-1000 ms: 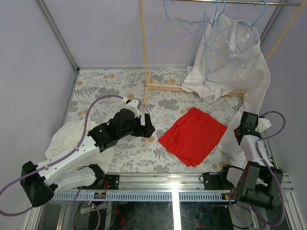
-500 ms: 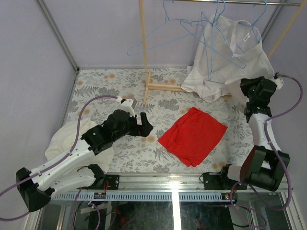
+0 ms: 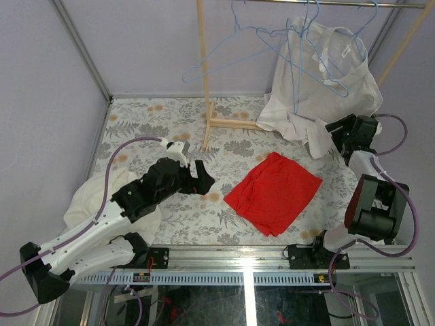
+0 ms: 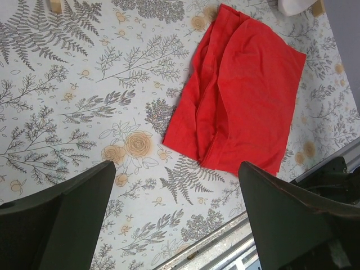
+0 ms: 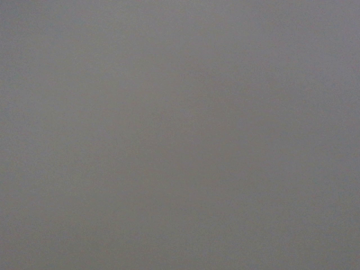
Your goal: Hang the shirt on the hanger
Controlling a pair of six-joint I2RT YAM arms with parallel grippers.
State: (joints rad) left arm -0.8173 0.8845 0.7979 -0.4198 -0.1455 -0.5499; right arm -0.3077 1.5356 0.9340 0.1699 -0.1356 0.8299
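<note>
Shirt (image 3: 319,88) looks light, limp, slippery-thin. Best hold likely collar or shoulder, up beyond right gripper (image 3: 334,130); its grip unreadable, wrist view blank. Left gripper (image 4: 177,166) spread wide, empty.

Soft, bright light is filling the top view, making faint shadows. The left wrist view is looking sharp; the right one is showing only grey.

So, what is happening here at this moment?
The right gripper is at the lower edge of the white shirt, which hangs at the wooden rack; its grip cannot be seen. The left gripper hovers open above the table, beside the red cloth, holding nothing.
</note>
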